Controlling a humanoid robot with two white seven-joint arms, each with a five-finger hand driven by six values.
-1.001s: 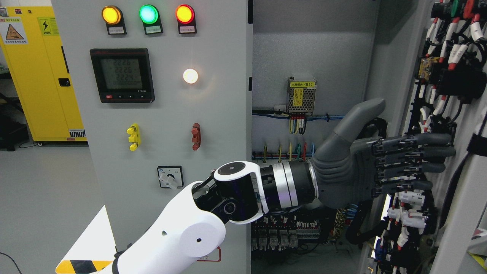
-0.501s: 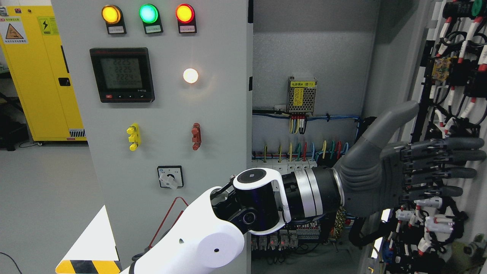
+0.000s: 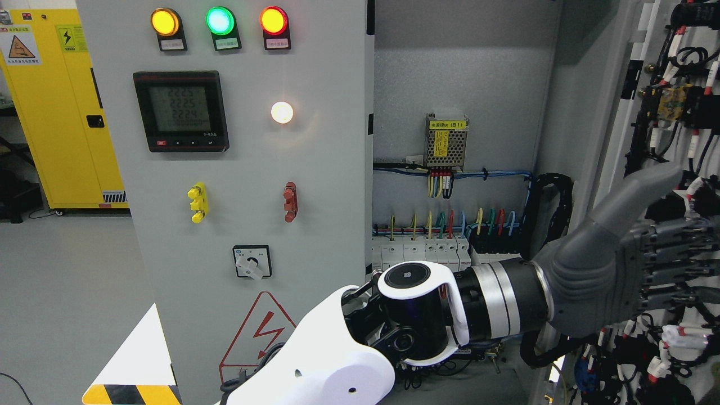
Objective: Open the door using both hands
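Left hand (image 3: 630, 270) at 4 o'clock, fingers (image 3: 675, 253) straight and released, flat against the inside of the right door (image 3: 669, 140) at 3 o'clock. Door looks swung well open, cabinet wiring (image 3: 450, 219) exposed. Left door (image 3: 247, 157) shut; likely remaining.

A glossy white arm (image 3: 315, 371) with black-and-silver wrist joint carries a grey left hand (image 3: 624, 270) with segmented fingers (image 3: 675, 247).

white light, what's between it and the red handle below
Nothing: bare grey door panel runs from the white light to the red handle, per the head view.
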